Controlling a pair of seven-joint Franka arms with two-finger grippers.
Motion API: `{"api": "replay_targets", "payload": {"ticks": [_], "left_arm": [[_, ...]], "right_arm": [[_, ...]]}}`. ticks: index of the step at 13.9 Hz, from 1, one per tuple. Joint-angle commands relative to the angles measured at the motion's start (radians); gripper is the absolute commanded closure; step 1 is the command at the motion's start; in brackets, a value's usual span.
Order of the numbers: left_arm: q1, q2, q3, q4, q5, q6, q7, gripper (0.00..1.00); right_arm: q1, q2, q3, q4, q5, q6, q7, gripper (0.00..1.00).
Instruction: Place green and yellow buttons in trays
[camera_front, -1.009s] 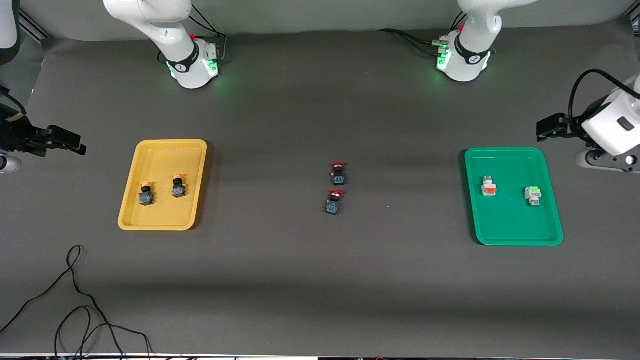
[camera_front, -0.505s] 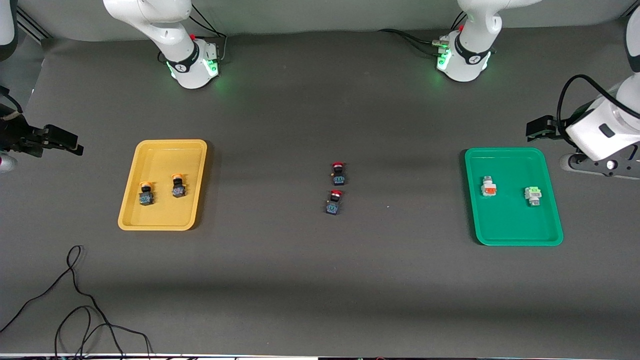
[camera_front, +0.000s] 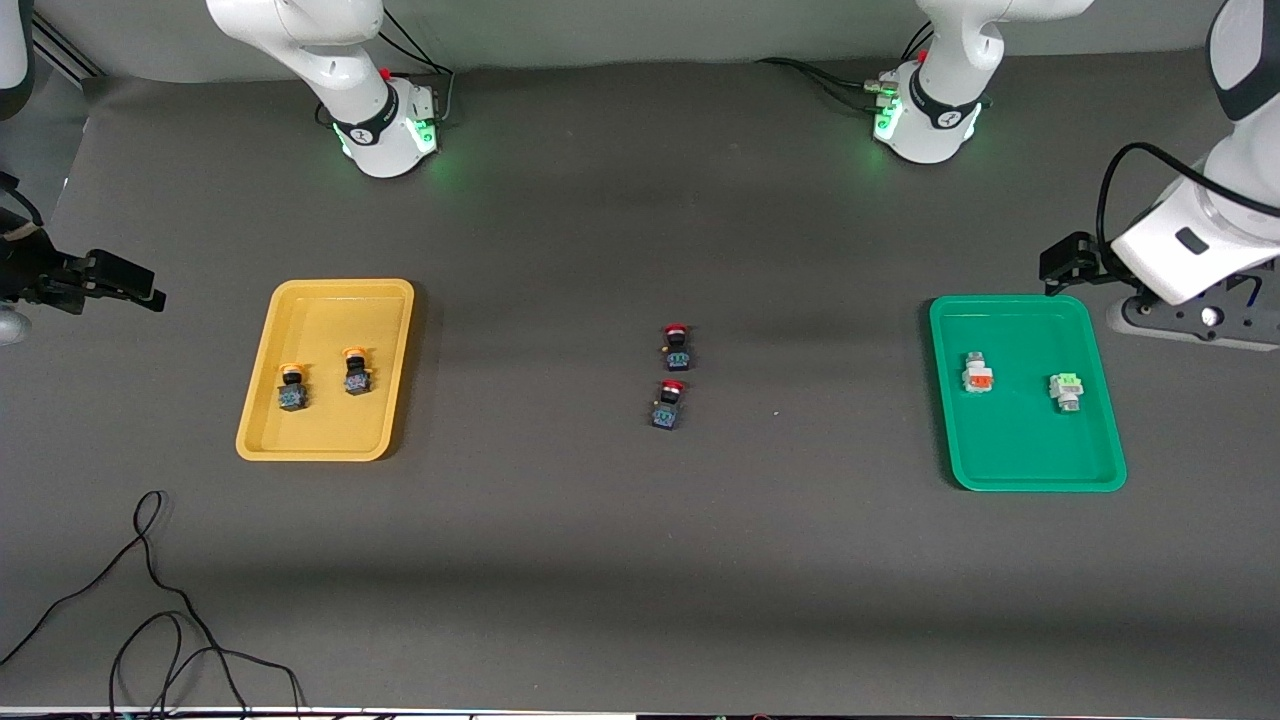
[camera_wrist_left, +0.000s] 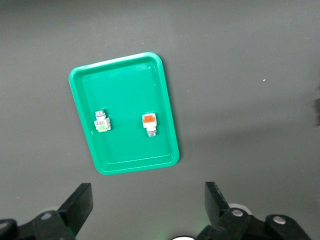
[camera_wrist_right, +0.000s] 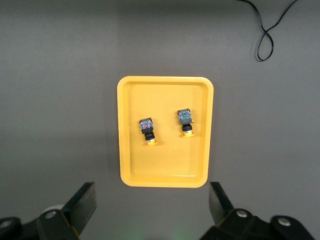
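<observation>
Front view: yellow tray (camera_front: 390, 300) and green tray (camera_front: 1000, 310) sit well apart; left gripper (camera_wrist_left: 147, 202) and right gripper (camera_wrist_right: 152, 205) hover wide, empty.

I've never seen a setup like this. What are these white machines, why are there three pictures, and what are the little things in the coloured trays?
The white machines are four robot arms bolted to a table. One picture looks down from a high camera facing them; the other two come from cameras on the wrists of two arms, looking straight down.

The left gripper, a two-finger claw, hangs open and empty at its end of the table, with the green tray in its wrist view. That tray holds two white switches, one with an orange block, one light green. The right gripper, also open and empty, is at its own end; its wrist camera sees the yellow tray, which holds two yellow-capped buttons. Two red-capped buttons lie on the bare mat between the trays.
</observation>
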Motion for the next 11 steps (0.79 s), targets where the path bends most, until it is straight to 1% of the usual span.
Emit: {"api": "replay_targets", "payload": {"ticks": [1, 5, 11], "left_arm": [[-0.019, -0.034, 0.016, -0.054, 0.006, 0.031, 0.034, 0.0], [-0.02, -0.003, 0.019, -0.025, 0.003, 0.002, 0.027, 0.0], [-0.011, -0.003, 0.024, -0.027, 0.003, 0.002, 0.031, 0.0]], "right_arm": [[-0.007, -0.001, 0.01, 0.011, -0.018, 0.0, 0.023, 0.0], [-0.007, -0.001, 0.01, 0.009, -0.018, 0.0, 0.02, 0.0], [-0.007, 0.001, 0.01, 0.009, -0.02, 0.0, 0.02, 0.0]]}}
